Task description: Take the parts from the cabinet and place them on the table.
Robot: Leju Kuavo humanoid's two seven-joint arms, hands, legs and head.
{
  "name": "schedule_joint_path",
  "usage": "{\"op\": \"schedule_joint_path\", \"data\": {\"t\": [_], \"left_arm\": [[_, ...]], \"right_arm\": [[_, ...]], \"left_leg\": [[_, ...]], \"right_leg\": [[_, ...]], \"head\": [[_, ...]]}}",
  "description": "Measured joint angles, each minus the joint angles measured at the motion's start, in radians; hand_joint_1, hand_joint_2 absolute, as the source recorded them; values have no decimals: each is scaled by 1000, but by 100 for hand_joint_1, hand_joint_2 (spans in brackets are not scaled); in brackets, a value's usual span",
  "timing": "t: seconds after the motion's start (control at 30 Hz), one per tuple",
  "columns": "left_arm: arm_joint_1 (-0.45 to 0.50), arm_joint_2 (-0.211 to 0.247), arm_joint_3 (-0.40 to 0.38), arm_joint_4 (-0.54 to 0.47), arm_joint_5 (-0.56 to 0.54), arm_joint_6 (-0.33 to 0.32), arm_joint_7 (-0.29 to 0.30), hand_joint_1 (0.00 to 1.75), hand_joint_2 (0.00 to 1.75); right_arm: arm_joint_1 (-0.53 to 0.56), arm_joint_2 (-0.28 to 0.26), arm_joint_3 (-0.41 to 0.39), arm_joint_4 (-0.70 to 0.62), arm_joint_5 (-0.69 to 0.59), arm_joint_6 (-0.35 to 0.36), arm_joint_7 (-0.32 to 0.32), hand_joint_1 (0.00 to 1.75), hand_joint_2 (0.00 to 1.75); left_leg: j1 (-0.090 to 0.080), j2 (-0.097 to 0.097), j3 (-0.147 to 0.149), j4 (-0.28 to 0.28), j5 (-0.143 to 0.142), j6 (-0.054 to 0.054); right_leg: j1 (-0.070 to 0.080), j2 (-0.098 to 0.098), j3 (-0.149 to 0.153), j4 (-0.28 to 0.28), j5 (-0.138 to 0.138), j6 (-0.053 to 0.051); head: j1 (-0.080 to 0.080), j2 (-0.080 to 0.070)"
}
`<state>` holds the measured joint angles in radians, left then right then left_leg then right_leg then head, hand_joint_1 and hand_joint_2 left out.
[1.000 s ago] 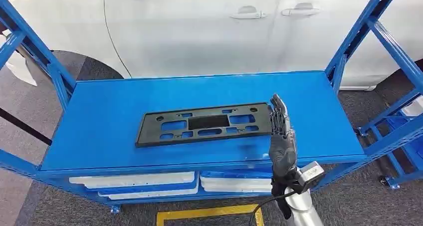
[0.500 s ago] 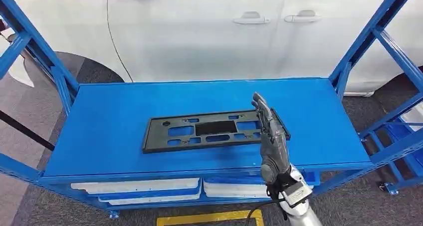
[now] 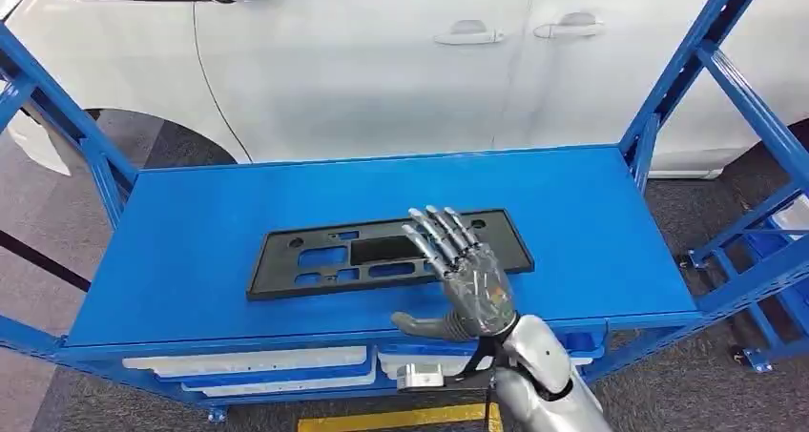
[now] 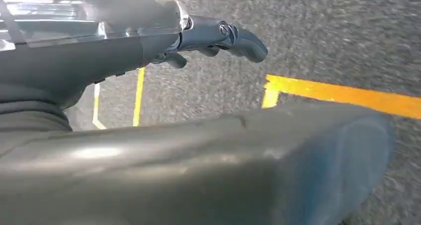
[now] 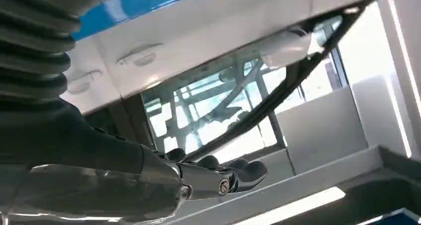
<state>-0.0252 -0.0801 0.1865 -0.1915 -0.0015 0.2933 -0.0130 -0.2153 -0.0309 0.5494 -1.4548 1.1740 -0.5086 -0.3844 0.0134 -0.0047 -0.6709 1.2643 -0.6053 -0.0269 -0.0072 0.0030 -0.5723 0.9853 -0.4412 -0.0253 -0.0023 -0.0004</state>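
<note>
A flat black plastic part (image 3: 324,256) with several cut-outs lies on the blue top shelf (image 3: 591,213) of the cabinet, near the middle. My right hand (image 3: 456,281) hovers over the part's right end at the shelf's front edge, palm turned down, fingers spread and thumb pointing left, holding nothing. In the right wrist view the right hand (image 5: 208,178) reaches out with nothing in it, a car window behind it. My left hand (image 4: 218,36) hangs over the grey floor with nothing in its fingers.
A white car (image 3: 382,60) stands close behind the cabinet. Blue uprights (image 3: 687,70) and braces frame both ends of the shelf. White trays (image 3: 248,365) sit on the lower shelf. Yellow floor tape (image 3: 401,418) runs in front of the cabinet, and the tape (image 4: 347,96) passes below my left hand.
My right hand has moved left along the part's front edge and turned from edge-on to palm down with fingers spread. The part has not been lifted. The camera has shifted slightly.
</note>
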Motion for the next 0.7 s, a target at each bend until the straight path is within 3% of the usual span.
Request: {"op": "schedule_joint_path", "data": {"t": [0.03, 0.07, 0.1, 0.17, 0.2, 0.23, 0.33, 0.37, 0.4, 0.43, 0.5, 0.53, 0.57, 0.6, 0.67, 0.7], "left_arm": [[0, 0, 0, 0, -2, -2, -5, 0, 0], [2, 0, 0, 0, -3, -4, -9, 0, 0], [3, 0, -1, 0, -3, -5, -11, 0, 0], [2, 0, -3, 0, -10, -9, -14, 0, 0], [2, 0, -4, 0, -11, -12, -16, 0, 0], [1, 0, -5, 0, -12, -13, -18, 0, 0], [0, -1, -5, 0, -16, -15, -24, 0, 0], [-1, -3, -6, 0, -18, -15, -27, 0, 0], [0, -3, -6, 0, -19, -15, -29, 0, 0], [-1, -2, -6, 0, -19, -15, -30, 0, 0], [0, -2, -6, 0, -21, -16, -32, 0, 0], [0, -2, -6, 0, -22, -15, -32, 0, 0], [1, -2, -6, 0, -23, -14, -32, 0, 0], [1, -2, -6, 0, -23, -14, -33, 0, 0], [0, -3, -6, 0, -24, -14, -34, 0, 0], [0, -3, -6, 0, -24, -14, -35, 0, 0]], "right_arm": [[-9, -2, 20, 33, 34, -7, 17, 0, 175], [-14, -3, 37, 59, 51, -10, 28, 0, 175], [-22, -3, 52, 79, 62, -12, 37, 0, 175], [-43, -3, 78, 120, 88, -11, 55, 0, 175], [-53, -2, 90, 136, 97, -9, 62, 0, 175], [-63, -1, 103, 154, 106, -2, 70, 0, 175], [-90, 7, 134, 197, 125, 24, 85, 0, 175], [-100, 10, 143, 211, 125, 27, 90, 0, 175], [-110, 10, 149, 221, 125, 29, 93, 0, 175], [-121, 12, 156, 233, 125, 31, 96, 0, 175], [-133, 14, 169, 260, 125, 30, 103, 0, 175], [-137, 15, 174, 274, 123, 27, 106, 0, 175], [-143, 19, 180, 289, 120, 23, 108, 0, 175], [-151, 22, 185, 304, 118, 21, 112, 0, 175], [-169, 32, 192, 321, 118, 20, 114, 0, 175], [-177, 35, 195, 328, 118, 20, 114, 0, 175]], "left_leg": [[0, 0, -31, 57, -9, 1], [0, 0, -32, 50, 9, 3], [-1, 0, -11, -2, 47, 6], [-2, 0, 76, -190, 144, 18], [-4, 1, 106, -259, 156, 25], [-9, 1, 111, -266, 152, 26], [-12, -1, 109, -267, 155, 35], [-1, 1, 115, -279, 163, 43], [-1, 2, 117, -282, 165, 48], [-1, 3, 115, -283, 166, 53], [-2, 2, 113, -282, 165, 54], [-2, 2, 112, -281, 165, 54], [-2, 2, 113, -280, 165, 54], [-2, 1, 114, -279, 163, 52], [-2, 0, 118, -275, 158, 46], [-2, 0, 119, -273, 155, 41]], "right_leg": [[3, 0, 0, 1, -1, -1], [5, 0, 2, 2, -2, -3], [6, 1, 3, 3, -3, -3], [9, 2, 9, 7, -8, 0], [9, 2, 10, 8, -11, 2], [16, 3, 7, 11, -13, 8], [12, 2, 8, 7, -10, 21], [16, 3, 6, 11, -15, 27], [13, 2, 0, 31, -32, 32], [10, 2, -25, 89, -71, 36], [2, 2, -109, 263, -149, 45], [0, 2, -142, 328, -167, 49], [-2, 1, -152, 339, -157, 51], [-6, 1, -137, 303, -125, 52], [-9, -1, -49, 117, -25, 49], [-9, -3, -9, 29, -2, 45]], "head": [[0, 0], [0, 0], [0, 0], [0, 0], [0, 0], [0, 0], [0, 0], [0, 0], [0, 0], [0, 0], [0, 0], [0, 0], [0, 0], [0, 0], [0, 0], [0, 0]]}}
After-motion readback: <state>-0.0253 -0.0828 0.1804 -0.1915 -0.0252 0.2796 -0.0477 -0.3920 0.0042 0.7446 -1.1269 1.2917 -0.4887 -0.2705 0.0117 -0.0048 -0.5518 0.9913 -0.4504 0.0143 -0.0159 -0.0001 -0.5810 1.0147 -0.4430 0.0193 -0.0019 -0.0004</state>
